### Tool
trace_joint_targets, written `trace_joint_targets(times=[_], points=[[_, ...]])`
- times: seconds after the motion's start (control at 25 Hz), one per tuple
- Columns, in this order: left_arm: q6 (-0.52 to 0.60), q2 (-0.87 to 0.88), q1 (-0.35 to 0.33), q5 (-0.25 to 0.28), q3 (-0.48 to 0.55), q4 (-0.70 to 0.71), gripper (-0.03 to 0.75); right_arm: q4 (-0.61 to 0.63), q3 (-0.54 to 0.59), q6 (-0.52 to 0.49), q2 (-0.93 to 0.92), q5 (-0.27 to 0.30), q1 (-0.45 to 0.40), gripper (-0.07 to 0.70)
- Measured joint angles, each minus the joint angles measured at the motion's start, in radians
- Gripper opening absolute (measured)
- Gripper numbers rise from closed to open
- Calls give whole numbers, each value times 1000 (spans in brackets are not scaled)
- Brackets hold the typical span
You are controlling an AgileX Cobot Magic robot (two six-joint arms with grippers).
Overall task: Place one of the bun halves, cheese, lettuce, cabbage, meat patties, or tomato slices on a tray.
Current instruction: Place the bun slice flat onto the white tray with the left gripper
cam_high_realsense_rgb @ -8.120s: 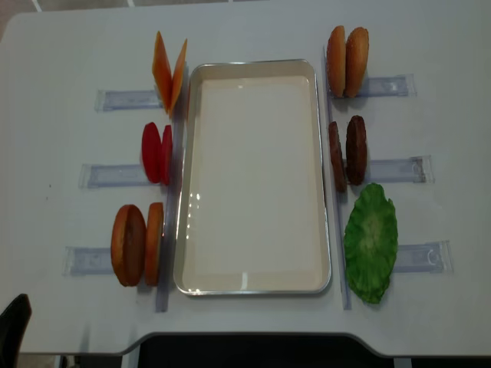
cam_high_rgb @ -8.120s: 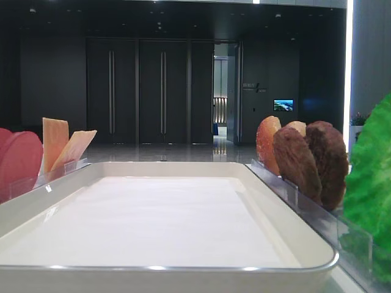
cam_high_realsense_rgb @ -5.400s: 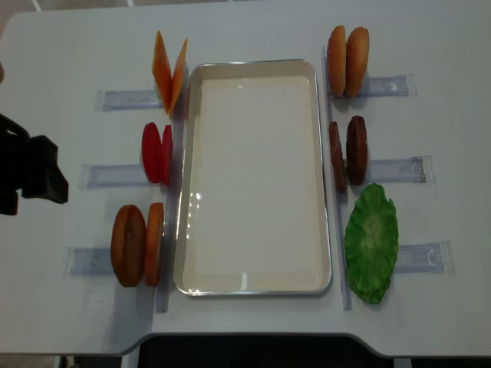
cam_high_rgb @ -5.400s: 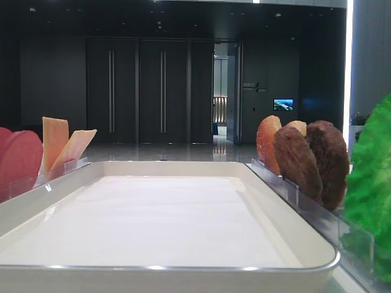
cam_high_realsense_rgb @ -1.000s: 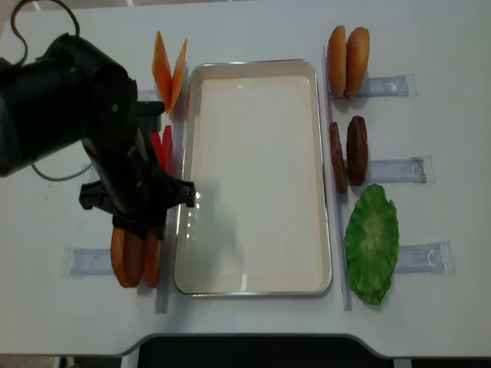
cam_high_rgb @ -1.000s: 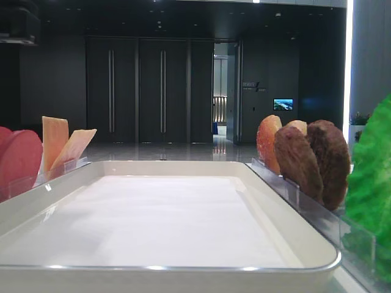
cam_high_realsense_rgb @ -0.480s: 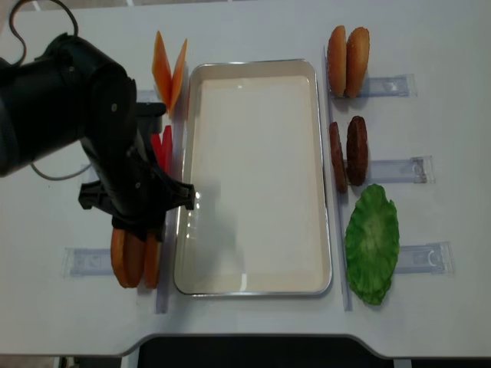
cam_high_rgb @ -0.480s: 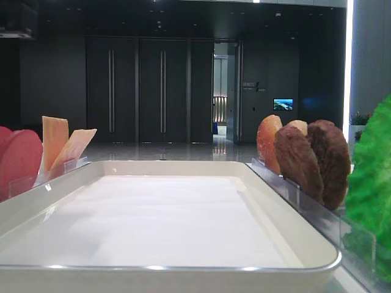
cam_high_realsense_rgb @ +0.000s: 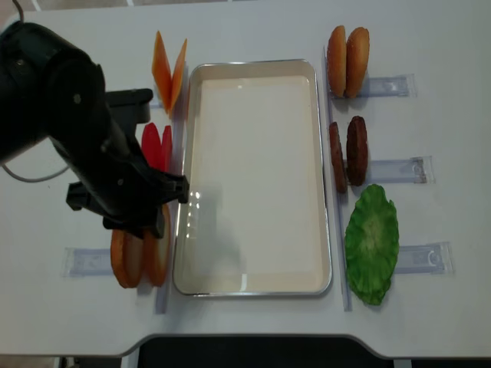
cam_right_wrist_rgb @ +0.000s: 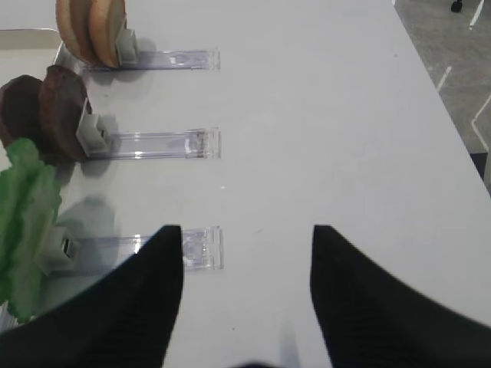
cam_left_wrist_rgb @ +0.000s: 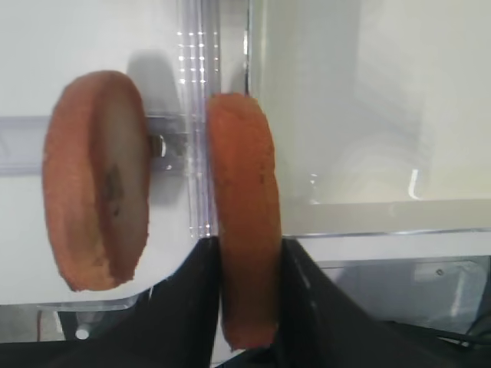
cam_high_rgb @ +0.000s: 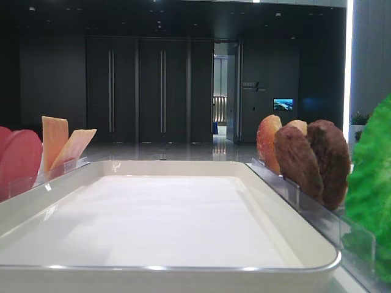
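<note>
Bun (cam_left_wrist_rgb: 244,222) stands on edge, clamped between the two black fingers (cam_left_wrist_rgb: 188,307) of the left claw (cam_left_wrist_rgb: 245,295), which grips its upper rim from both faces. Just left of the claw in the left wrist view, a second bun (cam_left_wrist_rgb: 97,180) stands upright on a clear rack (cam_left_wrist_rgb: 198,115), apart from the held one. Right of the claw lies the tray (cam_left_wrist_rgb: 368,222), its near rim just beside the clamped bun.

From above, the left arm (cam_high_realsense_rgb: 69,130) hangs over the left side of the table (cam_high_realsense_rgb: 430,322), and the claw sits at the top of the bun pair (cam_high_realsense_rgb: 142,249), with the tray (cam_high_realsense_rgb: 184,222) right beside it. Beyond the claw along that side of the tray stand the tomato slices (cam_high_realsense_rgb: 156,146), partly hidden by the arm, and farther on the cheese (cam_high_realsense_rgb: 169,73). Across the tray from the claw are the patties (cam_high_realsense_rgb: 348,152), another bun pair (cam_high_realsense_rgb: 347,60) and the lettuce (cam_high_realsense_rgb: 371,241), each on its own rack.

The right claw (cam_right_wrist_rgb: 245,295) has its fingers (cam_right_wrist_rgb: 142,307) spread wide apart with nothing between them, above bare table (cam_right_wrist_rgb: 322,115). To its left lie the lettuce (cam_right_wrist_rgb: 27,218), the patties (cam_right_wrist_rgb: 50,115) and, farthest off, the buns (cam_right_wrist_rgb: 92,27).

In the low view the tray (cam_high_rgb: 183,268) fills the foreground.
</note>
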Motion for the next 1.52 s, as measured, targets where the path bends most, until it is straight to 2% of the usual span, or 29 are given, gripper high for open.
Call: trace_joint_targets(times=[0.24, 0.44, 0.72, 0.88, 0.92, 1.0, 1.32, 1.52], points=[[28, -38, 0, -24, 0, -64, 192, 0, 0, 0, 0, -1, 0, 363], [81, -60, 0, -92, 0, -131, 191, 0, 0, 0, 0, -1, 0, 363], [270, -62, 4, -258, 0, -316, 190, 0, 0, 0, 0, -1, 0, 363], [386, -62, 41, -297, 13, -411, 190, 0, 0, 0, 0, -1, 0, 363], [460, -62, 64, -311, 44, -471, 190, 0, 0, 0, 0, -1, 0, 363], [499, -62, 76, -316, 60, -504, 190, 0, 0, 0, 0, -1, 0, 363], [837, -9, 160, -349, 142, -781, 190, 0, 0, 0, 0, -1, 0, 363], [998, 76, 190, -348, 149, -915, 190, 0, 0, 0, 0, -1, 0, 363]])
